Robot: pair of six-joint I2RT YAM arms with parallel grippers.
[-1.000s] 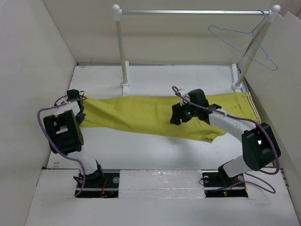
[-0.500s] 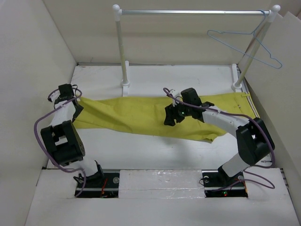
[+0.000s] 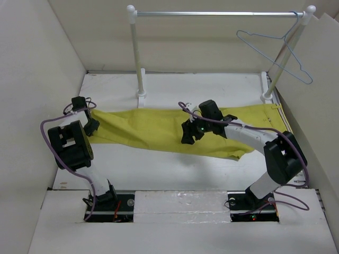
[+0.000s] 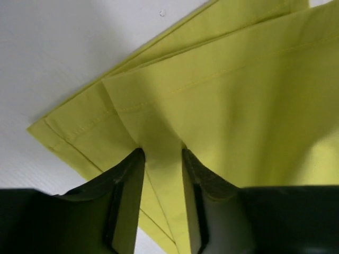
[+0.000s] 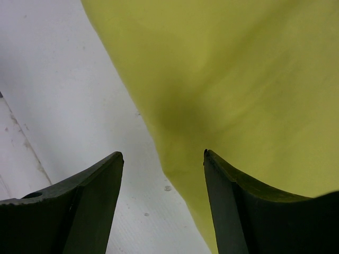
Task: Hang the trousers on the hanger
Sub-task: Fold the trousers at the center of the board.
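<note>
Right pincer (image 3: 186,136) has shifted toward 9 o'clock along the trousers (image 3: 153,129). Its jaws are spread over the near fabric edge and hold nothing. Left pincer (image 4: 161,153) has re-seated at the 9 o'clock cuff end and is pinching a fold.

Trousers lie flat on the worktop (image 3: 159,169). Hanger (image 3: 265,35) hangs from the rail (image 3: 212,14) at 1 o'clock, well apart. Judgement: lift not begun. Bare worktop at 6 o'clock; left wall close.

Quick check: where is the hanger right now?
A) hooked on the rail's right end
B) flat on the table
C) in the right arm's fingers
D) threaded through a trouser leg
A: the hanger hangs by its hook from the right end of the rail, clear of the trousers lying below.
</note>
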